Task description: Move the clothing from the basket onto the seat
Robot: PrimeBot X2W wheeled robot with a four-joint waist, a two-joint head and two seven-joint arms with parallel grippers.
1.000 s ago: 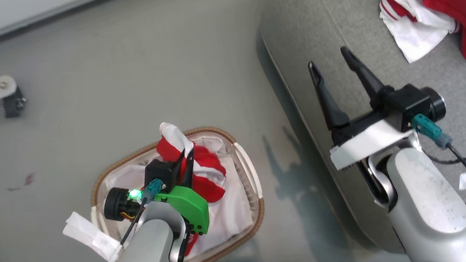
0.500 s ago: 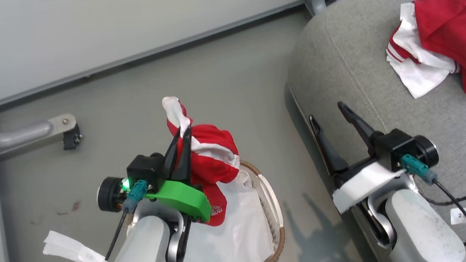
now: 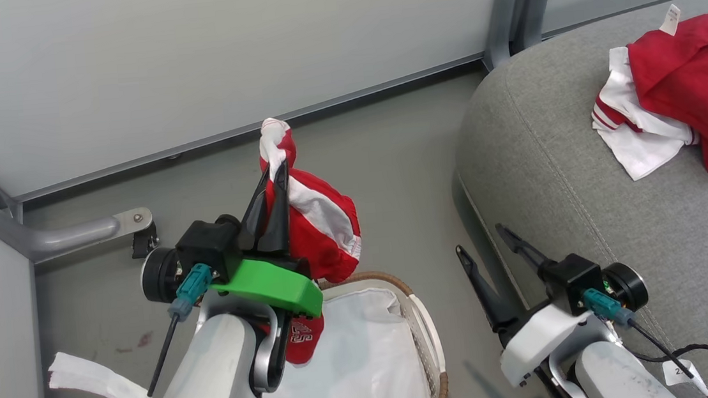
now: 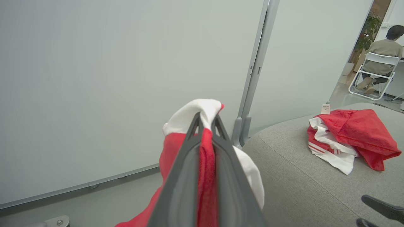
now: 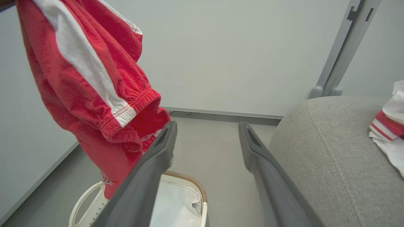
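Observation:
My left gripper is shut on a red garment with white stripes, which hangs from its fingers above the basket. In the left wrist view the red and white cloth is pinched between the two dark fingers, and the right wrist view shows the same garment dangling over the basket. The basket's white liner shows bare inside. More red and white clothing lies on the grey seat. My right gripper stands open beside the seat's left edge, holding nothing.
A pale wall panel with a grey post runs behind the basket and seat. A grey metal bracket juts over the floor at left. Far off in the left wrist view a person sits on a white chair.
My left gripper has lifted the red garment up out of the basket, so it now hangs free. The head camera has tilted up, bringing the wall and more of the seat into view.

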